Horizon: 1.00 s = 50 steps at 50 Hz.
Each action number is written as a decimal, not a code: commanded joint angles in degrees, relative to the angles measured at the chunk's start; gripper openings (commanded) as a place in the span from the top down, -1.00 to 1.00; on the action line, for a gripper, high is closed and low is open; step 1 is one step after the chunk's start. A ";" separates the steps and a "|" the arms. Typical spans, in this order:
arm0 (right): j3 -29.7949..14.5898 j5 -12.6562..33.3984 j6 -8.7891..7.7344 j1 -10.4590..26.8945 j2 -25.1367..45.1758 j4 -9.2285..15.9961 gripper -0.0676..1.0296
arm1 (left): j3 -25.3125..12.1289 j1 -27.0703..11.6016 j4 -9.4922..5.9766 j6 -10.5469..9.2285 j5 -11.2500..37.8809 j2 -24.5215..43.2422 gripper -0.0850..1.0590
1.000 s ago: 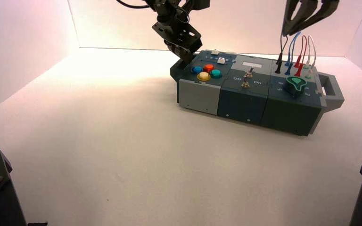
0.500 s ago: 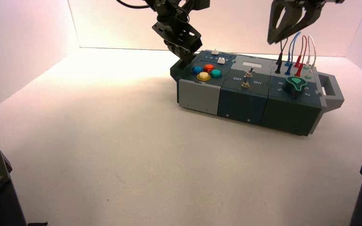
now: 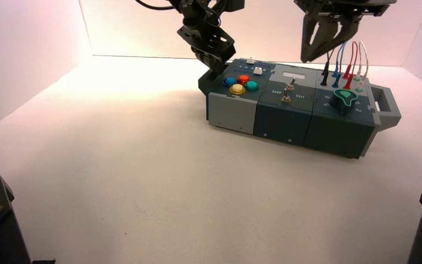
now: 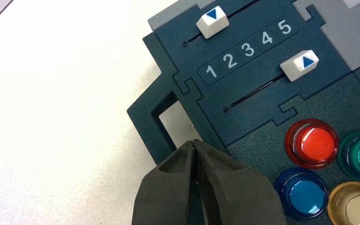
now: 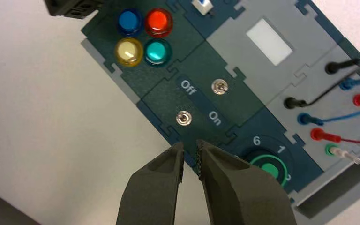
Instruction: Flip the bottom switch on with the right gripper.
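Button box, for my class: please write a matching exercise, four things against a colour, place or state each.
1. Rotary knob
2. Toggle switches
3. Left end effector
4. Right end effector

A. Fingers apart, right of centre
B. Green
C. Fingers together, at the box's left end
D. Silver, in the middle section

Pairs: 1-B, 2-D, 3-C, 4-A

The bottom switch [image 5: 183, 117], a small silver metal toggle, stood on the box's dark teal near-middle panel; the right gripper [image 5: 191, 146], black with tapering fingers parted, hung above the box.
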 commanded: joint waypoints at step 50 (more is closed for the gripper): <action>-3.60 -0.26 -0.35 3.78 7.21 1.32 0.92 | 0.35 0.88 0.00 -0.18 -0.35 -3.34 0.91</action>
